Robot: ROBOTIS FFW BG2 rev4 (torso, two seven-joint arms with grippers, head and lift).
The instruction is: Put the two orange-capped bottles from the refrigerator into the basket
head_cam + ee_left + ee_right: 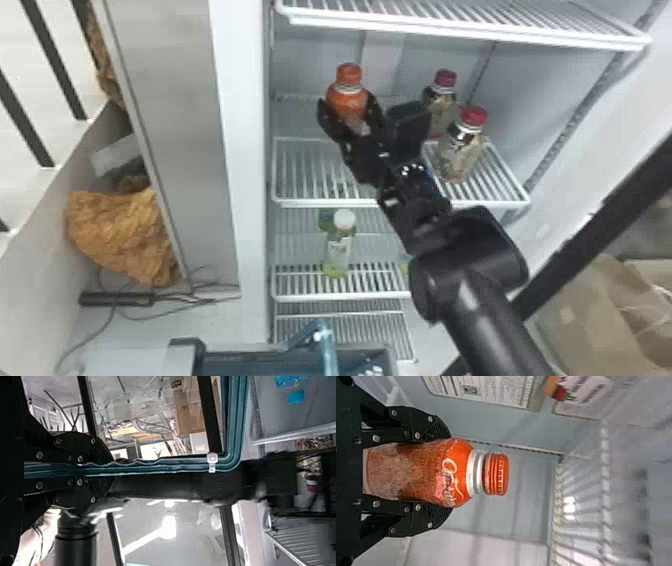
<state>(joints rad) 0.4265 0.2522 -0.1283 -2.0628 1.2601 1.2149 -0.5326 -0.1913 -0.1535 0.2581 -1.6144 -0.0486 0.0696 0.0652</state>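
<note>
Up by the middle refrigerator shelf [325, 201], in the head view, my right gripper [348, 102] holds an orange-capped bottle [349, 80] upright. In the right wrist view both pads of the right gripper [449, 473] press on the sides of the orange bottle [459, 469], its cap clear of them. The basket's teal handle [327, 345] rises at the bottom edge of the head view, over the dark basket [250, 348]. In the left wrist view my left gripper [107, 469] is shut on the basket handle [174, 465].
Two dark red-capped bottles [462, 145] stand on the same shelf, right of the right gripper. A white-capped green bottle [340, 250] is on the shelf below. An upper wire shelf [450, 31] spans overhead, and the refrigerator's white side edge [247, 150] stands at left.
</note>
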